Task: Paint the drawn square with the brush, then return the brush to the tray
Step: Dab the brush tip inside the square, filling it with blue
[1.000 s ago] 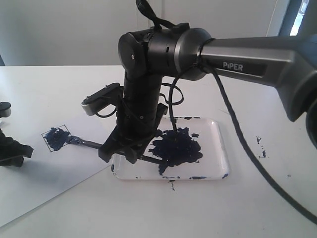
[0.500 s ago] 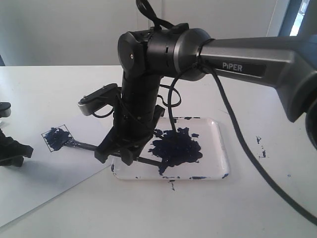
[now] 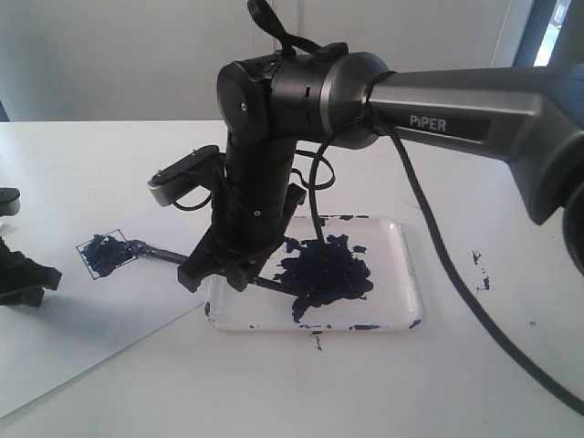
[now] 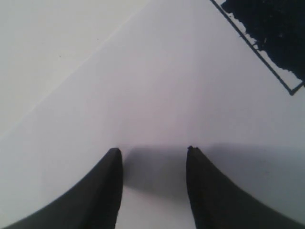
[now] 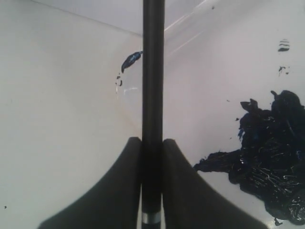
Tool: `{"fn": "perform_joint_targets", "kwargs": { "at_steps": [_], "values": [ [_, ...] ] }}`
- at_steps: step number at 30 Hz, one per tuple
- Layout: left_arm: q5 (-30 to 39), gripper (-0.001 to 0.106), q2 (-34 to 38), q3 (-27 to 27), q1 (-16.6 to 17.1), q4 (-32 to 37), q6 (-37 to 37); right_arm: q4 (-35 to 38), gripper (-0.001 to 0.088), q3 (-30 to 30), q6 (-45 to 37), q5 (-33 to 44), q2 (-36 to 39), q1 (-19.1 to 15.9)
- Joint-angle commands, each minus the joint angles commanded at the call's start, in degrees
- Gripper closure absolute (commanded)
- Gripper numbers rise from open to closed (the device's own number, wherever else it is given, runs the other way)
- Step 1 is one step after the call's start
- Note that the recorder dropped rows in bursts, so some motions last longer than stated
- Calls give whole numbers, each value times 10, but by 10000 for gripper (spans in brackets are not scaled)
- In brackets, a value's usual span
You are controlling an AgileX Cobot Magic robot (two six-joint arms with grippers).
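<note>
Right wrist view: right gripper point(image 5: 152, 143) pinches long thin black paintbrush point(image 5: 153, 71).
Risk: overshot stroke smears white paper point(image 3: 91, 319) outside small black-outlined square point(image 3: 103, 254), exterior centre-left.

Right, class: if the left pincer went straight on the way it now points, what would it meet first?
Probably the bare white paper sheet: the open left pincer points onto it, nothing between. The black-outlined drawn square, smeared dark blue, sits off to one side; depth is unclear.

Brush point(image 3: 157, 255) tilted, tip on drawn square point(image 3: 102, 253), which is mostly smeared blue-black. Tray point(image 3: 411, 274) mid-table, dark paint blob in its centre.
</note>
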Motion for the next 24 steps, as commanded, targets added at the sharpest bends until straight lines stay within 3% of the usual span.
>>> {"fn": "perform_joint_targets", "kwargs": {
  "at_steps": [11, 24],
  "values": [
    [6, 575, 0, 0, 0, 0, 11, -3, 868, -3, -2, -30, 1, 0],
    [12, 575, 0, 0, 0, -14, 46, -1, 868, -59, -12, 11, 43, -1]
  ]
}}
